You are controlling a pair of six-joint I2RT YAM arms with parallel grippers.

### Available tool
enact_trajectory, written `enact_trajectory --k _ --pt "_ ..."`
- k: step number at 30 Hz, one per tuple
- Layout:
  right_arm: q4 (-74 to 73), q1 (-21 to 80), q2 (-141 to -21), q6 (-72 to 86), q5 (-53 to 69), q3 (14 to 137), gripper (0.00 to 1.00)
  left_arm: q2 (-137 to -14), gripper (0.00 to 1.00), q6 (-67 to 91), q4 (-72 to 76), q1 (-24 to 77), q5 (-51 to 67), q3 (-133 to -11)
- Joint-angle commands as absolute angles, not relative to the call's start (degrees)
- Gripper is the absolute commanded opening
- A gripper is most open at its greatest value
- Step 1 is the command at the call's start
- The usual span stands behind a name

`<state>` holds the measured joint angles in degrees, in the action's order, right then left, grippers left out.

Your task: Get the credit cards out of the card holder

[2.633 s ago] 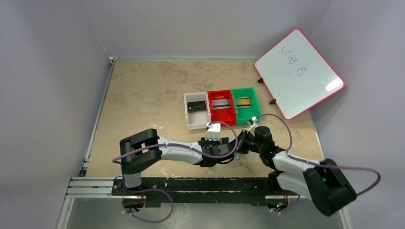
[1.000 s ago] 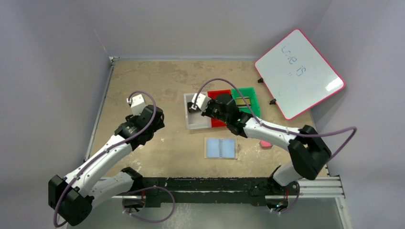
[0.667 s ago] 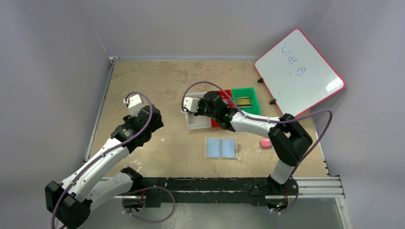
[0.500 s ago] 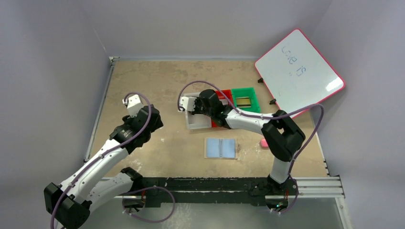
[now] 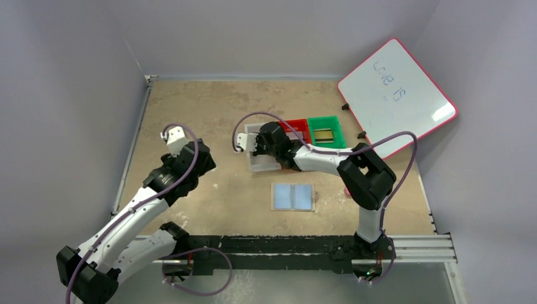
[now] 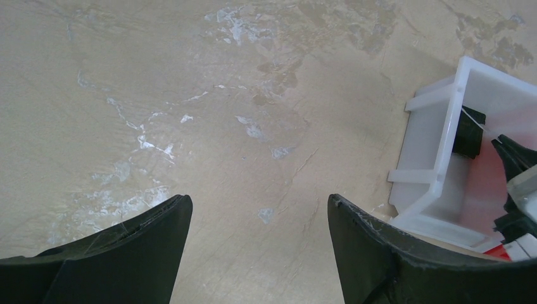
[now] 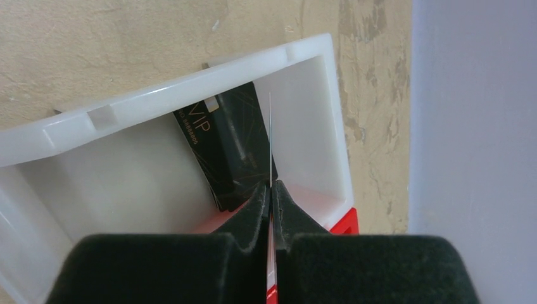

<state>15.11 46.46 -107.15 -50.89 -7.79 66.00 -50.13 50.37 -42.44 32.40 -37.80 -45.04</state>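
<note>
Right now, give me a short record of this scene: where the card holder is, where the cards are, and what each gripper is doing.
card holder: open flat on the table, lining up, nothing touching it
black card: in the white bin
gold card: in the green bin
red bin: partly behind the right arm
right gripper: shut on a thin card seen edge-on, over the white bin
left gripper: open, empty, over bare table

The letters "VIP" are printed in pale gold on the black card lying in the white bin; smaller print beside them cannot be read. Handwriting on the whiteboard cannot be made out.
</note>
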Motion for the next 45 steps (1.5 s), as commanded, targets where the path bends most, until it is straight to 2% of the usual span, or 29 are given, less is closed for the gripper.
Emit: enact_trajectory --k 1,8,13,17,18,20,21,27,29,33,35,40,45 --pt "15.79 46.84 -109.56 -52.84 -9.11 68.96 0.03 -48.69 0.79 50.8 -41.75 32.69 -38.85 -44.28" --pt "15.23 46.92 -112.34 -55.11 -9.13 70.85 0.08 -48.94 0.79 50.84 -41.57 32.87 -38.87 -44.21" --pt "12.03 46.93 -112.22 -54.89 -7.85 71.57 0.26 -49.6 0.79 50.79 -41.66 33.2 -38.93 -44.25" --pt "11.54 46.97 -110.03 -53.94 -5.89 71.36 0.3 -50.09 0.79 50.8 -41.39 33.22 -38.91 -44.23" --pt "11.48 46.89 -109.26 -53.51 -5.1 71.37 0.34 -50.57 0.79 50.73 -41.44 33.22 -38.86 -44.45" --pt "11.95 46.93 -107.51 -52.85 -4.16 70.95 0.56 -52.03 0.79 50.65 -41.73 33.31 -38.76 -44.99" --pt "12.37 46.92 -106.57 -52.7 -3.85 70.67 0.6 -52.7 0.79 50.63 -41.94 33.31 -38.83 -45.26" --pt "21.92 46.85 -97.86 -47.22 -4.17 65.72 0.66 -54.49 0.8 50.73 -42.71 33.48 -39.42 -46.27" --pt "28.78 46.8 -92.77 -41.65 -7.32 61.7 0.72 -54.22 0.8 50.77 -42.88 33.48 -40.13 -46.62" --pt "43.97 46.76 -78.16 -24.89 -26.56 49.55 0.89 -53.24 0.8 50.18 -46.08 33.48 -44.73 -49.89" --pt "38.8 46.47 -69.93 -11.52 -37.52 47.21 0.99 -52.57 0.8 49.75 -48.66 33.48 -48.84 -52.65" --pt "12.8 45.74 -52.0 9.69 -46.3 46.07 1.0 -52.14 0.8 48.23 -54.86 33.45 -56.47 -61.49" --pt "-1.1 44.16 -37.93 21.05 -54.95 43.0 1.0 -51.5 0.81 48.59 -57.81 33.46 -59.36 -66.54"
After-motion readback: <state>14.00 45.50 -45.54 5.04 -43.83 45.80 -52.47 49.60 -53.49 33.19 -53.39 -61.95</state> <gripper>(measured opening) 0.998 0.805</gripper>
